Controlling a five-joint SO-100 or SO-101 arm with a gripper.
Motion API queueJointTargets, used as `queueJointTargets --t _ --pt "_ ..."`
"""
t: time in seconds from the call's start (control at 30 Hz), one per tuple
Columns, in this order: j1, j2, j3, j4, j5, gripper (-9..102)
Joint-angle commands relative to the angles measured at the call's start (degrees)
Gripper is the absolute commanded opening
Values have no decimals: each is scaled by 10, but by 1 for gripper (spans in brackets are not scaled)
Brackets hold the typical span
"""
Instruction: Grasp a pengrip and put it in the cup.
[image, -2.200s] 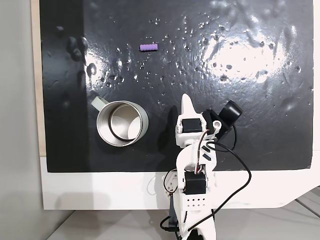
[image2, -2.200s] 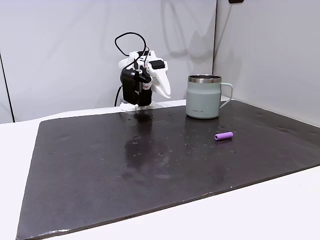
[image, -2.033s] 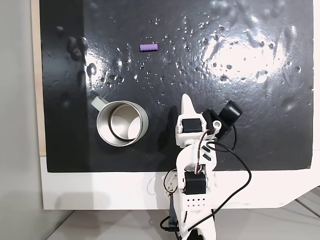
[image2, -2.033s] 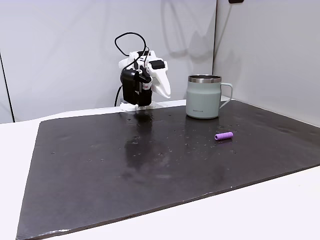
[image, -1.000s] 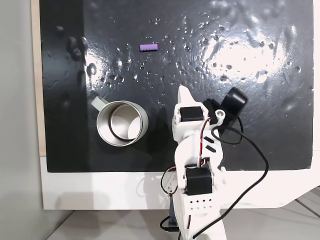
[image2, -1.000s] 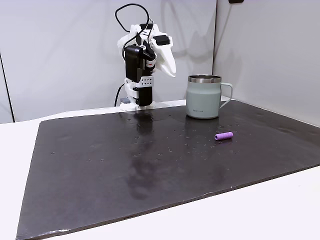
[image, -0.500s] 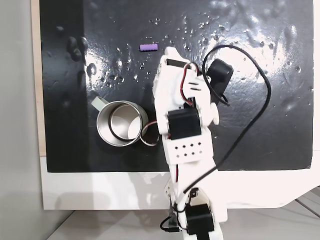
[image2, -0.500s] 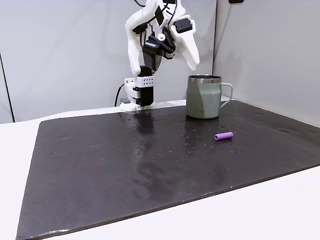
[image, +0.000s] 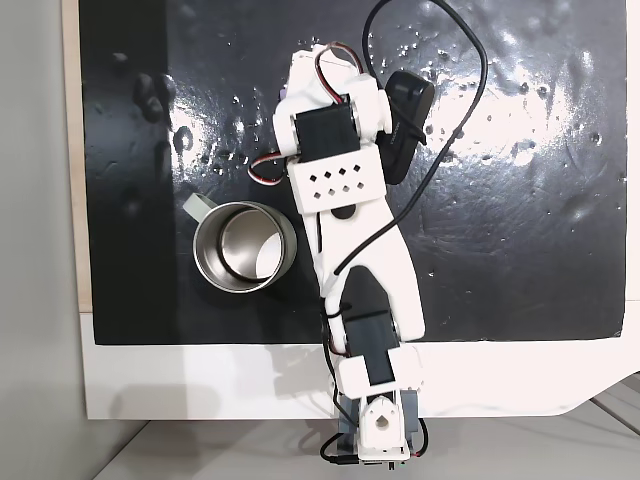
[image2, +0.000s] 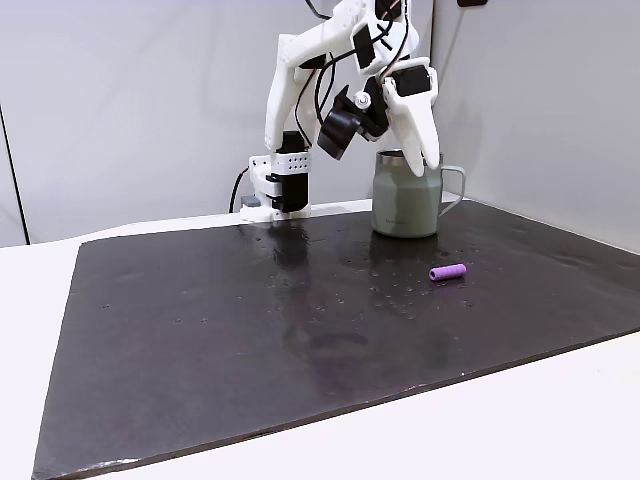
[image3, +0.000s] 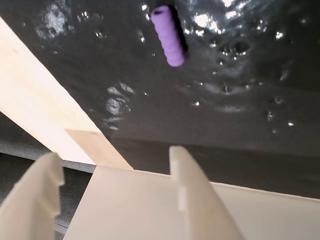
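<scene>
The purple ribbed pengrip (image2: 447, 272) lies on the black mat, to the right of and nearer than the cup in a fixed view. The wrist view shows the pengrip (image3: 168, 35) at the top, well ahead of the fingers. The silvery metal cup (image: 197, 250) stands upright with its handle (image: 196, 207) at upper left; from the side the cup (image2: 400, 205) sits behind my gripper. My gripper (image2: 430, 158) hangs in the air in front of the cup's rim, pointing down. Seen from the wrist, the gripper (image3: 114, 154) is open with nothing between its fingers.
The black mat (image: 520, 230) is glossy with wet-looking specks and has wide free room to the right of the arm (image: 335, 180). A pale wooden strip (image3: 45, 115) borders the mat. The arm's base (image2: 280, 185) stands at the mat's far edge.
The arm has unfolded from its resting pose, risen and reached out over the mat toward the pengrip. The pengrip and cup have not moved.
</scene>
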Motion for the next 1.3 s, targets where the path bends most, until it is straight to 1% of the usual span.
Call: queueJointTargets --t 0.0,0.5,0.8,0.97,1.1,1.27 --pt "-2 -40 -73 11 -11 22" --pt "-11 -252 -229 9 -5 22" --pt "-29 -335 -296 6 -6 22" --pt "-37 -365 -307 6 -5 22" --pt "-40 -378 -307 10 -1 21" --pt "-40 -394 -319 9 -3 11"
